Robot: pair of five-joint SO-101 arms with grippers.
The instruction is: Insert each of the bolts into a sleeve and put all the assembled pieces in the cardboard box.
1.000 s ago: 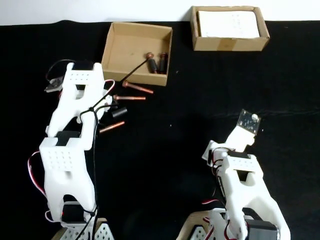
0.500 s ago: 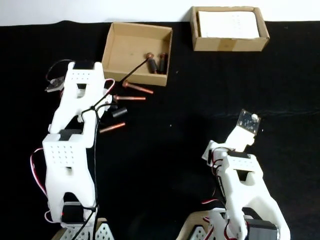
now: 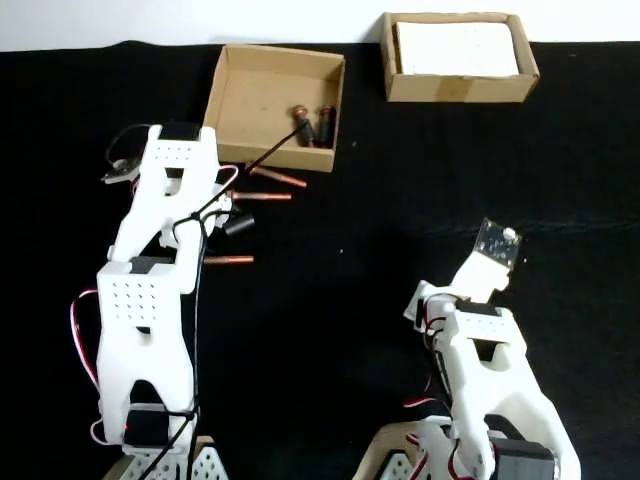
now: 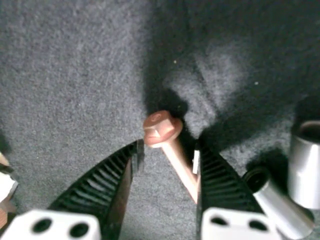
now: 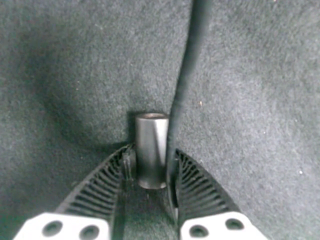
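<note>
Left claw (image 4: 167,150) half-open astride bolt (image 4: 161,129), mid-frame. I should centre the shaft before closing. Right claw (image 5: 152,156) clamps sleeve (image 5: 151,135).

No text, number or sign can be read in any view. The white sheet (image 3: 458,48) that lies inside the right-hand cardboard box (image 3: 460,88) carries some faint grey marks, but they are too small to make out as letters or figures.
</note>
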